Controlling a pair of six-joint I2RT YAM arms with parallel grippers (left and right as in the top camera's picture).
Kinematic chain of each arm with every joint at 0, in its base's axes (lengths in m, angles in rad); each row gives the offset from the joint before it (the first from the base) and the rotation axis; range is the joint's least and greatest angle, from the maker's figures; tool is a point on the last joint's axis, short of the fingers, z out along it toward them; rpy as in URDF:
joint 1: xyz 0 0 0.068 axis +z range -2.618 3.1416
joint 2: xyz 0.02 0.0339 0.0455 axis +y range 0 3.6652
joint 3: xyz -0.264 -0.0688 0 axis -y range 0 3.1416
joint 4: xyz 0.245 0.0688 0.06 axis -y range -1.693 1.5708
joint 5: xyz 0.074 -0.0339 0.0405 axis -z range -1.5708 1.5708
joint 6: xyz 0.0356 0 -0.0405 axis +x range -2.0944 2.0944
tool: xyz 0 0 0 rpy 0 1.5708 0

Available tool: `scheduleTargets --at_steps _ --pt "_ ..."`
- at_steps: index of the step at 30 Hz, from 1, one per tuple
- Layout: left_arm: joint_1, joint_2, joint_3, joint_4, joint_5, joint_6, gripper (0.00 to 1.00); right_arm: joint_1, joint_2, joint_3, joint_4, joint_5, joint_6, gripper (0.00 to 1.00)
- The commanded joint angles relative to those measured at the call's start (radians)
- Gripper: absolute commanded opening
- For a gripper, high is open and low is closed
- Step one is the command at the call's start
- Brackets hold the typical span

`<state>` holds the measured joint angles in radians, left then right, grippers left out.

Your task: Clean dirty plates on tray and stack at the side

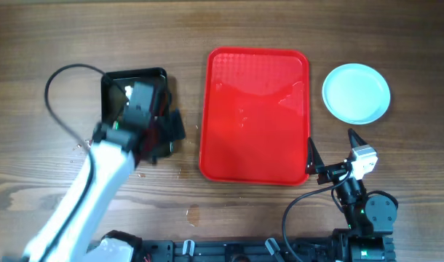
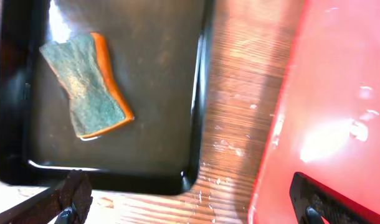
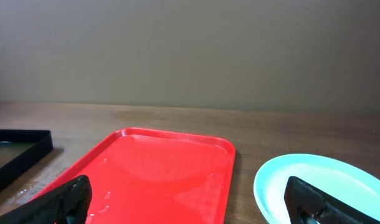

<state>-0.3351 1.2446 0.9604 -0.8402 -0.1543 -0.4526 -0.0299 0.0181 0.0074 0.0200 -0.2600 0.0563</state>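
On the wooden table (image 1: 62,44), the round pale-blue rimmed plate is seen ahead-right of the nearer, spread right claw (image 1: 331,142), off the red rectangular plastic tray (image 1: 255,124); the left claw (image 2: 193,202) is likewise spread.

Glossy red plastic tray (image 1: 255,116) (wet sheen); wood-grain table (image 1: 397,44); rough sponge (image 2: 84,84).

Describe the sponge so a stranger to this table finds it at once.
Start at the big red tray in the middle of the wooden table; a smaller black tray sits just off its left side. The sponge lies inside that one, a waisted grey-green pad with an orange layer along one edge, the only thing seen in it.
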Motion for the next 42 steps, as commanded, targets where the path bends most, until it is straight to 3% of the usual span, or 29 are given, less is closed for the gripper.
scheduleTargets --at_steps 1,10,14,22,28,42 --pt "0.003 -0.213 -0.096 0.06 -0.108 0.003 1.0 -0.003 -0.007 -0.002 0.001 0.013 0.014 1.0" --pt "0.208 -0.75 -0.531 0.634 0.166 0.087 1.0 -0.003 -0.007 -0.002 0.002 0.013 0.014 1.0" --pt "0.268 -0.961 -0.704 0.742 0.192 0.085 1.0 -0.003 -0.007 -0.002 0.001 0.013 0.014 1.0" --pt "0.325 -1.246 -0.866 0.773 0.191 0.082 1.0 -0.003 -0.007 -0.002 0.002 0.013 0.014 1.0" --pt "0.293 -1.242 -0.956 0.798 0.186 0.075 1.0 -0.003 -0.007 -0.002 0.002 0.014 0.014 1.0" --pt "0.284 -1.242 -0.955 0.765 0.18 0.082 1.0 -0.003 -0.007 -0.002 0.002 0.014 0.015 1.0"
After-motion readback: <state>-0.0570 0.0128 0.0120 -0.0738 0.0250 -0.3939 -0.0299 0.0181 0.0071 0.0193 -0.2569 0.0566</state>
